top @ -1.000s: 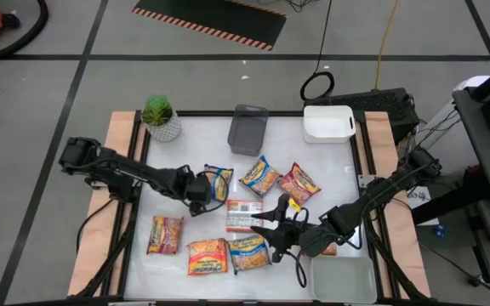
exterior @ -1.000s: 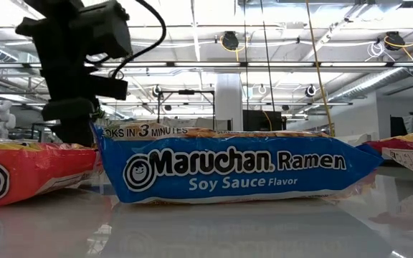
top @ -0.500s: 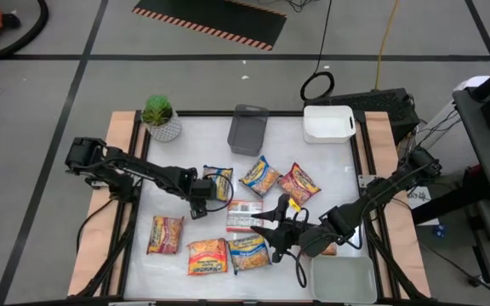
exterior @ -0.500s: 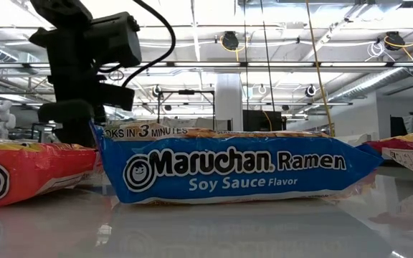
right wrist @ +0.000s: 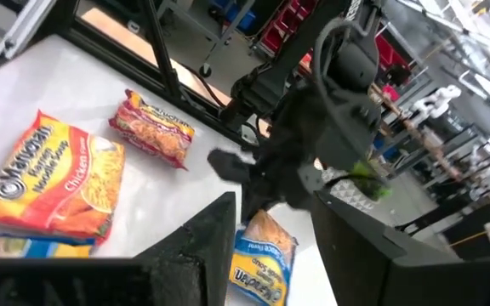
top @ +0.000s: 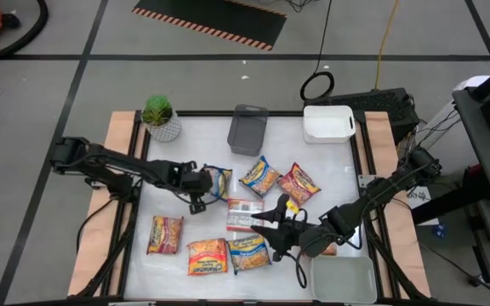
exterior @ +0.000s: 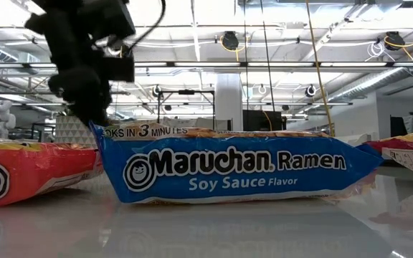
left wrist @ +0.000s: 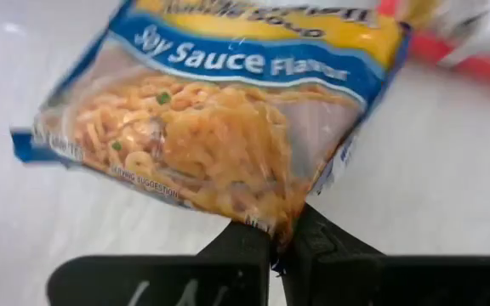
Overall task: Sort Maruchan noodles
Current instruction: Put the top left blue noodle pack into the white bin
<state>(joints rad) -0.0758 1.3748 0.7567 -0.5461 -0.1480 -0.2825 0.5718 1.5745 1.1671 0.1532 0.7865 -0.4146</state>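
Note:
Several Maruchan noodle packets lie flat on the white table (top: 185, 153). My left gripper (top: 201, 192) is shut on a blue-and-yellow one (top: 220, 181) (left wrist: 219, 110) left of centre. Others are orange-and-yellow (top: 260, 176), red (top: 298, 184), white-and-red (top: 243, 215), red-orange (top: 166, 235), orange (top: 207, 256) and blue (top: 249, 252) (exterior: 235, 168). My right gripper (top: 272, 228) (right wrist: 270, 246) hovers open near the white-and-red packet, fingers level, nothing between them. My left gripper pinches the blue-and-yellow packet's edge (left wrist: 277, 223) near a corner, at the end toward the table's left, between its two fingertips. The fingers slant down from the table's left. The plastic bunches to a point at the fingers. Whether the far end is off the table, I cannot tell.
A potted plant (top: 160, 117) stands at the far left corner. A grey tray (top: 247, 129) and a white tray (top: 327, 123) sit along the far edge. Another tray (top: 344, 279) sits at the near right corner, under my right arm.
My left gripper has shut on the blue-and-yellow packet's edge and then risen a little, turning at the wrist. The other packets and my right gripper have stayed where they were.

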